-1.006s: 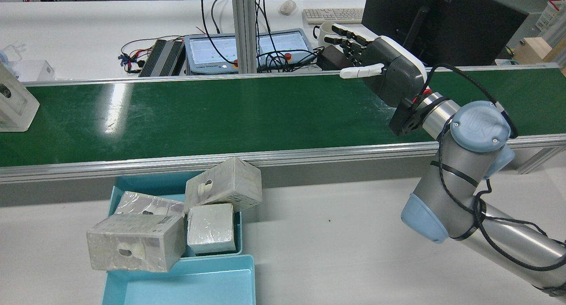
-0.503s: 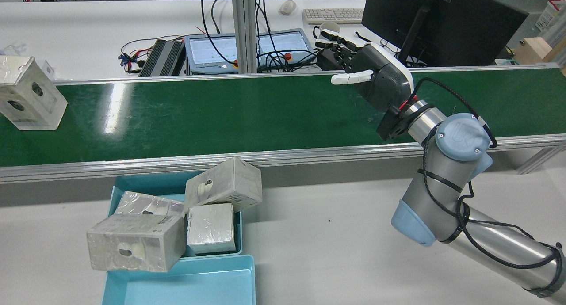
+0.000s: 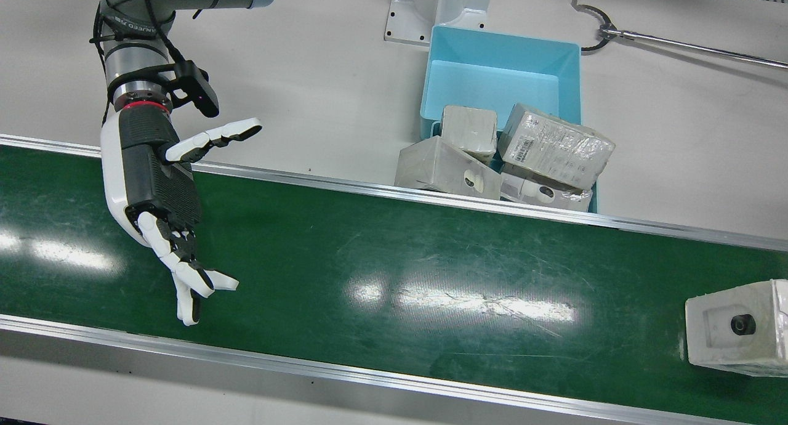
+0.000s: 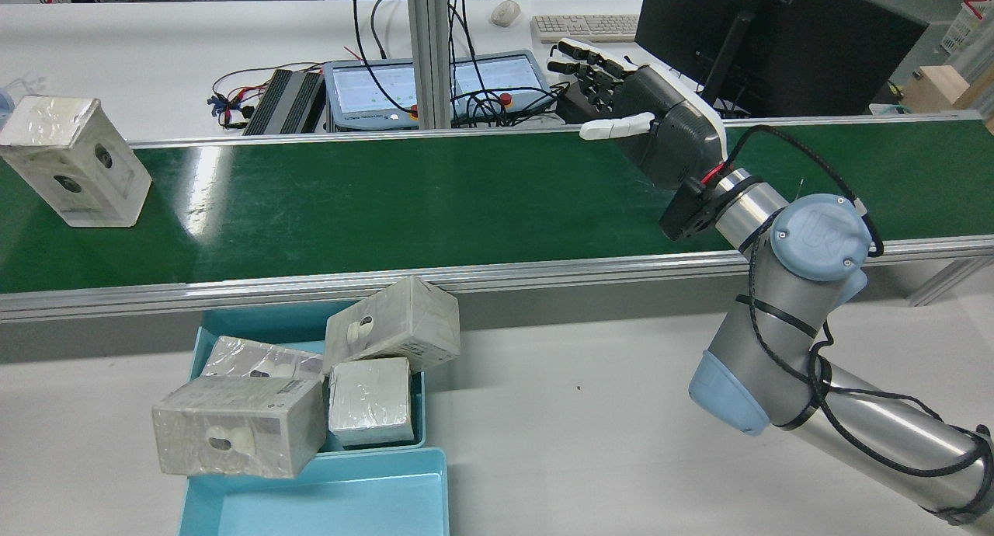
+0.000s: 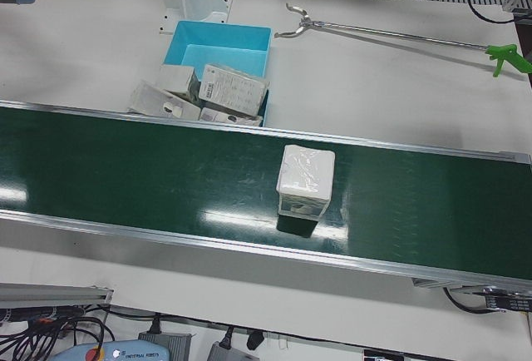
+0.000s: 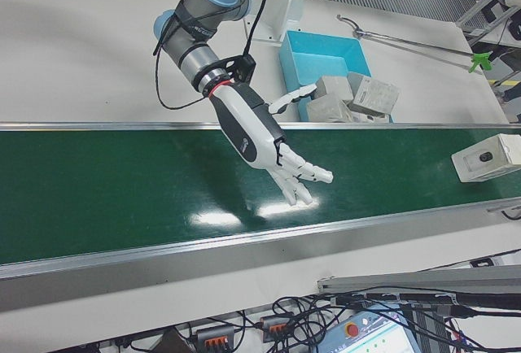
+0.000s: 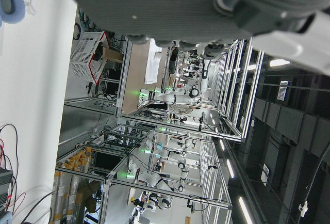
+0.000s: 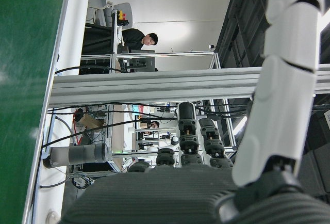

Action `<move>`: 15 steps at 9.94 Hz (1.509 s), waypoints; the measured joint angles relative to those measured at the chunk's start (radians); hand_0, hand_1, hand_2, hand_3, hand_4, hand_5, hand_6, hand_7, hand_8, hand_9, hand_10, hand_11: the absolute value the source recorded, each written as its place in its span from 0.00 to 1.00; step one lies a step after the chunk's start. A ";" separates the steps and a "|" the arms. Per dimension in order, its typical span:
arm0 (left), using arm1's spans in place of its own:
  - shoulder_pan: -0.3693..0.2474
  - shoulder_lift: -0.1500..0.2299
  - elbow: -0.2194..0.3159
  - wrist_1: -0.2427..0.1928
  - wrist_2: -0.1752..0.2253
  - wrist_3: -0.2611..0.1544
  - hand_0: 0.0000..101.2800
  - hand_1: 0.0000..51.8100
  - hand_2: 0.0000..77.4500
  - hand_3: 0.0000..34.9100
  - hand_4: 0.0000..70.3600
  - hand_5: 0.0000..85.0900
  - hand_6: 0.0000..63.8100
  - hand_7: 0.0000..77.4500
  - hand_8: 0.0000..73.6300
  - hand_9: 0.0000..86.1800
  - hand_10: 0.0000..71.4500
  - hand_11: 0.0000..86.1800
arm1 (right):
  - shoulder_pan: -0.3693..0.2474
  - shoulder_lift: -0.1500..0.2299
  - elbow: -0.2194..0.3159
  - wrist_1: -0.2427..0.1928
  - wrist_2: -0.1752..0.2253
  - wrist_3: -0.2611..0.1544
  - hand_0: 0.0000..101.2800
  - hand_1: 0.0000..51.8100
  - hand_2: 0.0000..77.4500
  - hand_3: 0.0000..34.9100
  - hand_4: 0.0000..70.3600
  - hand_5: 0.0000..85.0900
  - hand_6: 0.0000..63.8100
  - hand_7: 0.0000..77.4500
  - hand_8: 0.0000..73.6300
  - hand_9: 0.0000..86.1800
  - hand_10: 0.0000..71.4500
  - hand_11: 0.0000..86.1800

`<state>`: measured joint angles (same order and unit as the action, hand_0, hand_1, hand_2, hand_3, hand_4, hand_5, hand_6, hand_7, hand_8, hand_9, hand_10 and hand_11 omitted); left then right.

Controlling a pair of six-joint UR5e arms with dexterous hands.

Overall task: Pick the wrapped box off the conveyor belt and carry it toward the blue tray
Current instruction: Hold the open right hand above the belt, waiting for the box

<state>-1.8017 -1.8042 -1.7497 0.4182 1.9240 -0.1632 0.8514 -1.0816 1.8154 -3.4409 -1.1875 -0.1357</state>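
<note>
Wrapped box (image 4: 75, 161), whitish under crinkled clear film with dark round holes in one face, stands on the green conveyor belt (image 4: 404, 202), partly cut off in the front view. Right hand (image 3: 161, 191) hovers well apart, fingers (image 3: 184, 277) spread, empty. Left hand is raised, open and empty.

1. Robotics lab or test station: green conveyor belt (image 4: 404, 202) with aluminium rails across a white tabletop (image 4: 582, 412).
2. Monitor (image 4: 776, 39), keyboard (image 4: 586, 27), teach pendant (image 4: 435, 85) and loose cables behind.
3. Hand views show aluminium-frame bays with other robot arms.
</note>
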 joint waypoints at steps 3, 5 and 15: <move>0.000 0.000 0.000 0.000 0.000 0.000 0.00 0.00 0.01 0.00 0.00 0.01 0.00 0.01 0.01 0.00 0.01 0.01 | 0.001 -0.006 -0.032 -0.001 -0.004 -0.001 0.45 0.20 0.12 0.00 0.16 0.12 0.12 0.25 0.04 0.05 0.00 0.01; 0.000 0.000 0.000 0.000 0.000 0.000 0.00 0.00 0.01 0.00 0.00 0.01 0.01 0.01 0.01 0.01 0.00 0.01 | 0.002 -0.004 -0.056 0.000 -0.004 0.004 0.45 0.20 0.12 0.00 0.13 0.11 0.10 0.23 0.04 0.06 0.00 0.01; 0.000 0.000 0.000 0.000 0.000 0.000 0.00 0.00 0.01 0.00 0.00 0.01 0.00 0.01 0.01 0.01 0.00 0.01 | 0.029 -0.001 -0.045 -0.021 -0.003 0.009 0.45 0.22 0.13 0.00 0.18 0.12 0.13 0.27 0.04 0.06 0.00 0.01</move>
<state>-1.8017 -1.8042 -1.7497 0.4182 1.9240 -0.1632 0.8803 -1.0828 1.7709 -3.4620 -1.1904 -0.1267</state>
